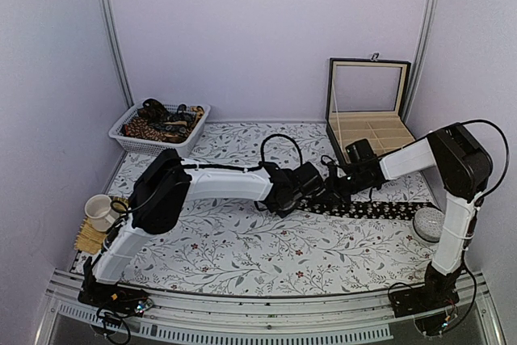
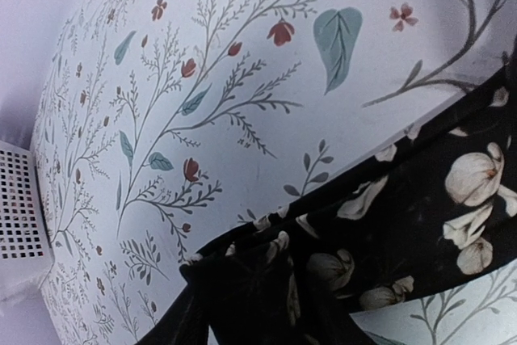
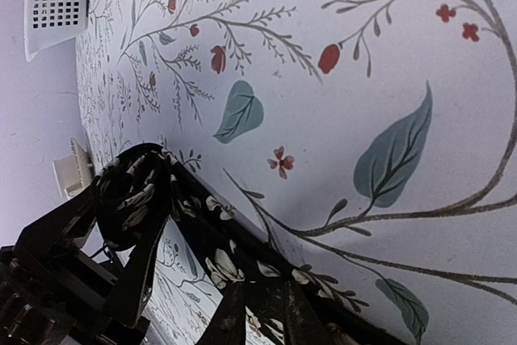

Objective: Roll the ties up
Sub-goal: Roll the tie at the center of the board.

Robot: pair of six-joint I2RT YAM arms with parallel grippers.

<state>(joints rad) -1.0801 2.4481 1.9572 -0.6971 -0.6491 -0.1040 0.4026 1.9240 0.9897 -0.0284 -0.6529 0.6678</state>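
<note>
Top external view showed the left pincer (image 1: 317, 194) at the rolled end of the tie (image 1: 380, 209), fingers either side of the roll; whether it gripped could not be told. Just right of it, the right pincer (image 1: 338, 190) was closing on the tie, whose flat length lay beyond on the worktop (image 1: 242, 256).

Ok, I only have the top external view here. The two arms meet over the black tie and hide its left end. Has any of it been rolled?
Observer: Yes. In the right wrist view the black tie ends in a small coil.
Operator: Is anything around that coil?
Observer: The left arm's fingers stand on either side of it. I cannot tell if they are gripping it.
Operator: And those specks on the fabric?
Observer: Pale flowers, shown clearly in the left wrist view.
</note>
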